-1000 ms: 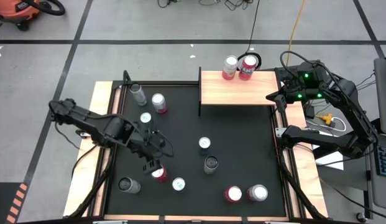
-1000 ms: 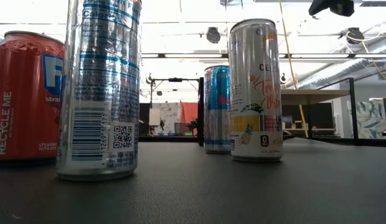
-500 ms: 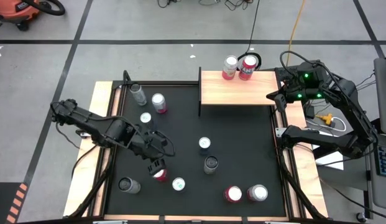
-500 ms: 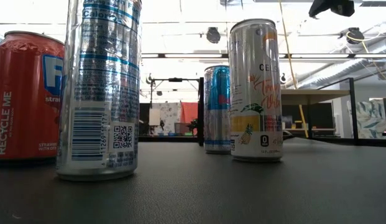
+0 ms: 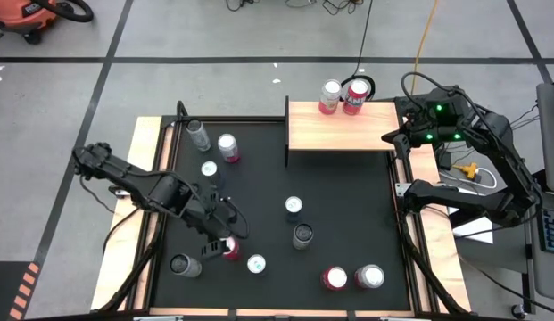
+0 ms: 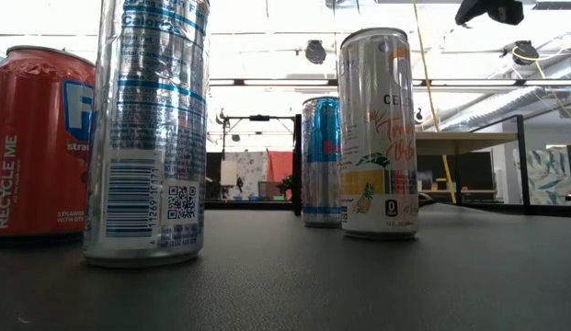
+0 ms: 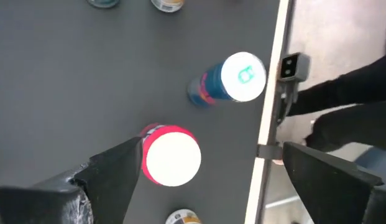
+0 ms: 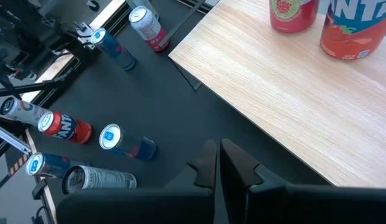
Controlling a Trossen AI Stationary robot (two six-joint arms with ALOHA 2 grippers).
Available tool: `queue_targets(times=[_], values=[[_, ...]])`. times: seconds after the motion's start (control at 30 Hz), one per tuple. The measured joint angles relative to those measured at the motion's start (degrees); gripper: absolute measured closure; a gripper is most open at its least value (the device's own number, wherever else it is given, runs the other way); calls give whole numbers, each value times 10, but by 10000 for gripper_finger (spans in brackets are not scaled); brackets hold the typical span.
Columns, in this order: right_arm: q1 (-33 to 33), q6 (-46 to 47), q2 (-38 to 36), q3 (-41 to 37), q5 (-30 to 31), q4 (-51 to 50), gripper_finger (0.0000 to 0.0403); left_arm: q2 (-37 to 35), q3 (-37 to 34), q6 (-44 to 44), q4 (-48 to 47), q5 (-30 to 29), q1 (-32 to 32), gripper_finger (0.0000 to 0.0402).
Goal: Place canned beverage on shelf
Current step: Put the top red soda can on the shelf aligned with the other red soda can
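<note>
The left gripper hangs with its fingers spread wide apart over an upright red can with a white top on the black table mat, one finger at the can's side, nothing clamped. A blue-sided can and a silver can stand just beside the red can. The small light-wood shelf lies well away from it at the mat's far edge, carrying two cans, with the right gripper beside it, fingers pressed together and empty.

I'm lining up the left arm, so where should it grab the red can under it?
Grip the red can around its round side wall, coming straight down from above. It stands upright with clear mat on both sides, and the open left gripper is already above it, one finger to each side.
</note>
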Motion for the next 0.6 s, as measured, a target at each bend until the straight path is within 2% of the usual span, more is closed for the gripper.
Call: queue_targets(times=[0.23, 0.47, 0.6], values=[[0, -3, 0, 0, 0, 0, 403, 26, 0, 0, -20, -3, -10, 15], [0, -2, 0, 0, 0, 0, 403, 31, 0, -86, -21, 0, -8, 15], [0, -3, 0, 0, 0, 0, 403, 31, 0, -80, -20, 1, -7, 15]])
